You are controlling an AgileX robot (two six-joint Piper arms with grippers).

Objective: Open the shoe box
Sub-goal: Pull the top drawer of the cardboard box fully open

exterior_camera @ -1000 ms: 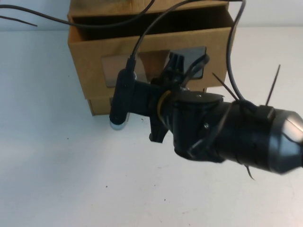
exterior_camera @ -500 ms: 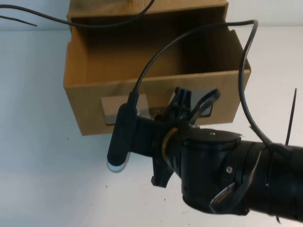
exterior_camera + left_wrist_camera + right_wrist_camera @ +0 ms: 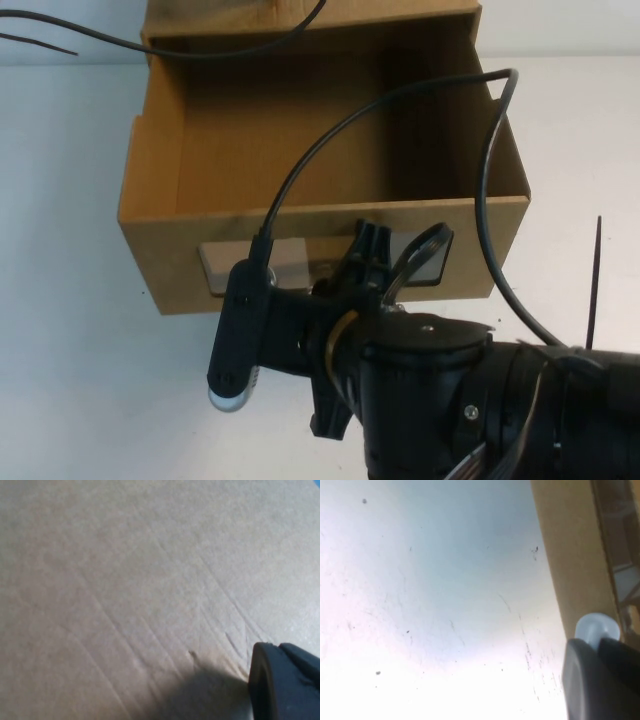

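High view: a brown cardboard shoe box (image 3: 230,130) fills the upper half of the frame, standing on a white table (image 3: 70,400).
Box state: its tray (image 3: 150,150) is slid out toward the lower edge of the frame from a cardboard sleeve (image 3: 400,10) at the top edge. The brown inside of the tray lies open to the camera.
Front wall: the tray's front wall (image 3: 160,265) runs across the middle of the frame. It carries a pale grey rectangular patch (image 3: 295,258), partly hidden by the arm.
Right arm: the right gripper (image 3: 372,240) is black and sits just below the centre of the frame. It reaches up from a thick black arm that fills the lower right corner.
Right grip: the jaws are closed together and their tips lie on the front wall, at the patch. Whether they pinch any cardboard cannot be told.
Box and gripper: the open tray lies directly above the right gripper in the frame, its front wall touching or just meeting the tips.
Wrist camera: a black stick-shaped wrist camera (image 3: 240,330) with a pale rounded end hangs left of the right gripper, over the table just below the front wall.
Cable: a black cable (image 3: 400,92) arcs from that camera up across the open tray.
Right wrist view: the white table shows small dark specks, and a brown cardboard face of the box stands just beside the gripper.
Left arm: the left gripper (image 3: 282,680) shows only in the left wrist view. It is a dark part close against the plain brown cardboard that fills that view. Open or closed cannot be told.
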